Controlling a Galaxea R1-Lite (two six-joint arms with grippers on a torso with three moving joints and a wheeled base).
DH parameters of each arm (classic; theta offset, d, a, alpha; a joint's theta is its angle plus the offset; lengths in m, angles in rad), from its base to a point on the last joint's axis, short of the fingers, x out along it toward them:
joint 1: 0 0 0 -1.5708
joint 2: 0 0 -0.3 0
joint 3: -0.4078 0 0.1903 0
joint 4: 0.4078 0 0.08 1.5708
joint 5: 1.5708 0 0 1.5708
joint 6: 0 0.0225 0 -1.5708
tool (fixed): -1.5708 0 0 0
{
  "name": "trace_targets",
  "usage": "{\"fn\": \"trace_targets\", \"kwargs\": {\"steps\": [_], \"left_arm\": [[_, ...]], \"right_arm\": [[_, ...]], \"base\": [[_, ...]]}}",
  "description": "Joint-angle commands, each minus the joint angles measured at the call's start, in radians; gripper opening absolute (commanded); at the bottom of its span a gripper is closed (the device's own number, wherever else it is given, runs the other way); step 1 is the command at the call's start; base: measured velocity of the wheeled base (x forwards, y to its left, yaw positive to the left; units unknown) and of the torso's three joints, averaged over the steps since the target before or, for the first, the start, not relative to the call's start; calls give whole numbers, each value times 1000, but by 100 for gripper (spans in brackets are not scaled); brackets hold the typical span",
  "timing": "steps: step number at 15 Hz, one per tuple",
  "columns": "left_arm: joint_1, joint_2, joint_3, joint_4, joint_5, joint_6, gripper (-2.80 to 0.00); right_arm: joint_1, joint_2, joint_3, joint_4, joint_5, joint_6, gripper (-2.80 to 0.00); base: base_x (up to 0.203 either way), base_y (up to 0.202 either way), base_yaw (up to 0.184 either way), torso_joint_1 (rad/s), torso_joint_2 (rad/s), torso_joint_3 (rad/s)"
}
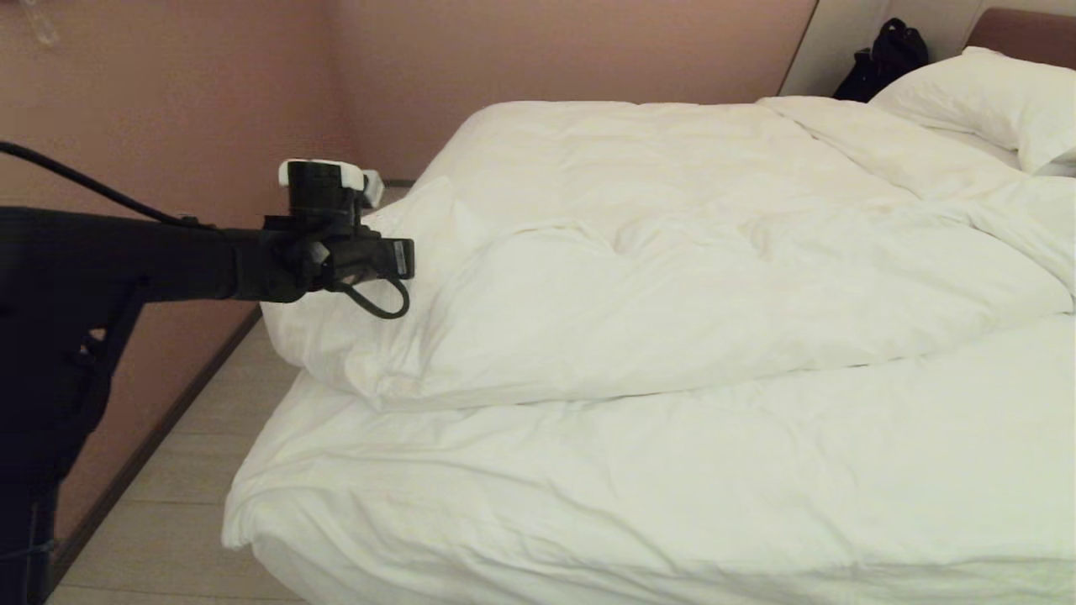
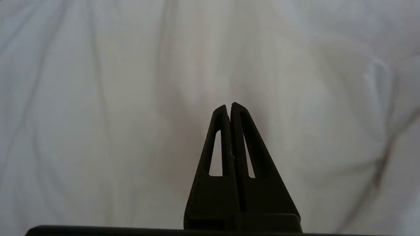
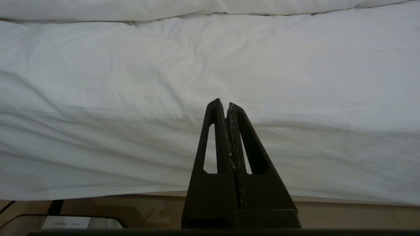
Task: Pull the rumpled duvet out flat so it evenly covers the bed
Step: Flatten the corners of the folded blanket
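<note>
The puffy white duvet [image 1: 672, 277] lies rumpled and bunched across the far half of the bed [image 1: 588, 487], and the near strip of white-sheeted mattress lies bare. My left gripper [image 1: 408, 257] reaches in level from the left, at the duvet's left corner. In the left wrist view its fingers [image 2: 226, 113] are pressed together with nothing between them, close against the white duvet fabric [image 2: 98, 98]. My right gripper [image 3: 227, 103] is shut and empty, held low beside the bed, facing the sheet-covered mattress side [image 3: 131, 98].
A pink wall [image 1: 168, 101] runs close along the bed's left side, with a narrow strip of floor [image 1: 185, 470] between them. White pillows [image 1: 992, 101] lie against the reddish-brown headboard [image 1: 1025, 34] at the far right. A black bag [image 1: 883, 59] stands beside them.
</note>
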Motion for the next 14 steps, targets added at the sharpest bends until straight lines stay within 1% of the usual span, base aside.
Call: {"fn": "trace_targets", "kwargs": {"steps": [1,2,3,4,5,10,11,14], "left_arm": [[-2,84,-53,5,16,-1,-280],[-3,87,-57,5,18,-5,-280],[-3,108,-95,5,21,-20,-280],[-3,119,-121,1,23,-53,-280],[-2,120,-123,-4,24,-61,-280],[-7,103,-96,-9,27,-64,-280],[-7,104,-95,-9,27,-63,0],[-9,95,-87,-12,25,-68,0]], "right_arm": [[0,1,0,0,0,-1,-280],[0,1,0,0,0,-1,-280],[0,1,0,0,0,-1,-280],[0,1,0,0,0,-1,-280],[0,1,0,0,0,-1,-280],[0,1,0,0,0,-1,-280],[0,1,0,0,0,-1,-280],[0,1,0,0,0,-1,-280]], "base": [[0,0,0,0,0,0],[0,0,0,0,0,0],[0,0,0,0,0,0],[0,0,0,0,0,0],[0,0,0,0,0,0],[0,0,0,0,0,0],[0,0,0,0,0,0],[0,0,0,0,0,0]]}}
